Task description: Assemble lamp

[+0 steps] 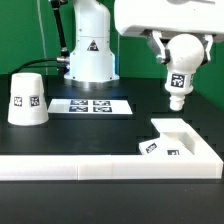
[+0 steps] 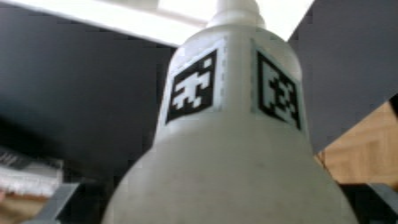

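My gripper (image 1: 172,52) is shut on the round white bulb (image 1: 180,70) and holds it in the air, neck pointing down, above the flat square base (image 1: 178,140) at the exterior view's right. The bulb's neck tip hangs a short way above the base. In the wrist view the bulb (image 2: 222,130) fills the picture, with two black-and-white tags on its neck; my fingers show at the bottom left and right corners. The truncated-cone shade (image 1: 27,98) stands upright on the table at the exterior view's left, tag facing forward.
The marker board (image 1: 92,104) lies flat in the middle of the table, in front of the robot pedestal (image 1: 88,50). A long white rail (image 1: 80,168) runs along the table's front edge and meets the base's corner.
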Motion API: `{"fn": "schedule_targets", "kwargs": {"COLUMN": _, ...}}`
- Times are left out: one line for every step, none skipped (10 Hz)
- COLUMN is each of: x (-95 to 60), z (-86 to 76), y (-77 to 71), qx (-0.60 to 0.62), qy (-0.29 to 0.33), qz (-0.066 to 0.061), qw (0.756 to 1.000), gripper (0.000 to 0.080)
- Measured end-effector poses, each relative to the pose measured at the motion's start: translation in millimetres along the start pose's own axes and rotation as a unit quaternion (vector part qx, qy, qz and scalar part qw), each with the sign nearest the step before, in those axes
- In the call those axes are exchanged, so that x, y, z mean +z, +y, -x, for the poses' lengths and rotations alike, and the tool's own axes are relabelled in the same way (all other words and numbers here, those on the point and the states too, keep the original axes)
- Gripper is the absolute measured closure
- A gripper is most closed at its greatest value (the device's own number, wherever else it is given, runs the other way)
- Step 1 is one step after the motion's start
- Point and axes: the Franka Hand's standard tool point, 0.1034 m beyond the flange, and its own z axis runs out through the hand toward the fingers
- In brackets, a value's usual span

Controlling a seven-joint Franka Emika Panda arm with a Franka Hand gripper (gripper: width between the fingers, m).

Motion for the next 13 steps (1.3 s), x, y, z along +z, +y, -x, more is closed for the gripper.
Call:
{"fn": "schedule_targets", "kwargs": {"x": 1.6, "z": 3.5, "y": -2.0, "qx": -0.001, "qy": -0.010, "qz": -0.003, "qw": 1.000, "gripper": 0.0222}}
{"fn": "schedule_targets", "kwargs": {"x": 2.0, "z": 3.5, "y": -1.9, "qx": -0.001, "qy": -0.009, "qz": -0.003, "qw": 1.000, "gripper": 0.0222}}
{"fn": "schedule_targets", "kwargs": {"x": 5.0, "z": 7.5, "y": -2.3, "qx": -0.002, "qy": -0.008, "qz": -0.002, "qw": 1.000, "gripper": 0.0222}}
{"fn": "schedule_targets", "kwargs": {"x": 7.6, "z": 10.5, "y": -3.1, "qx": -0.002, "qy": -0.011, "qz": -0.003, "qw": 1.000, "gripper": 0.0222}}
{"fn": "schedule_targets", "kwargs": {"x": 9.1, "z": 11.7, "y": -3.3, "qx": -0.002, "qy": -0.011, "qz": -0.002, "qw": 1.000, "gripper": 0.0222}}
{"fn": "schedule_targets", "kwargs": {"x": 11.7, "z": 14.3, "y": -3.4, "qx": -0.003, "qy": -0.012, "qz": -0.002, "qw": 1.000, "gripper": 0.0222}}
{"fn": "schedule_targets", "kwargs": {"x": 14.3, "z": 17.5, "y": -4.0, "qx": -0.003, "qy": -0.015, "qz": -0.003, "qw": 1.000, "gripper": 0.0222}}
{"fn": "schedule_targets", "kwargs": {"x": 14.9, "z": 18.2, "y": -4.0, "qx": -0.004, "qy": -0.016, "qz": -0.003, "qw": 1.000, "gripper": 0.0222}}
{"fn": "schedule_targets", "kwargs": {"x": 16.4, "z": 19.4, "y": -3.4, "qx": -0.006, "qy": -0.017, "qz": -0.003, "qw": 1.000, "gripper": 0.0222}}
{"fn": "schedule_targets", "kwargs": {"x": 18.5, "z": 20.2, "y": -1.8, "qx": -0.007, "qy": -0.018, "qz": -0.002, "qw": 1.000, "gripper": 0.0222}}
{"fn": "schedule_targets", "kwargs": {"x": 20.0, "z": 20.2, "y": -2.0, "qx": -0.007, "qy": -0.019, "qz": -0.003, "qw": 1.000, "gripper": 0.0222}}
{"fn": "schedule_targets", "kwargs": {"x": 22.1, "z": 21.2, "y": -3.1, "qx": -0.007, "qy": -0.020, "qz": -0.003, "qw": 1.000, "gripper": 0.0222}}
{"fn": "schedule_targets", "kwargs": {"x": 25.3, "z": 23.8, "y": -4.7, "qx": -0.008, "qy": -0.023, "qz": -0.004, "qw": 1.000, "gripper": 0.0222}}
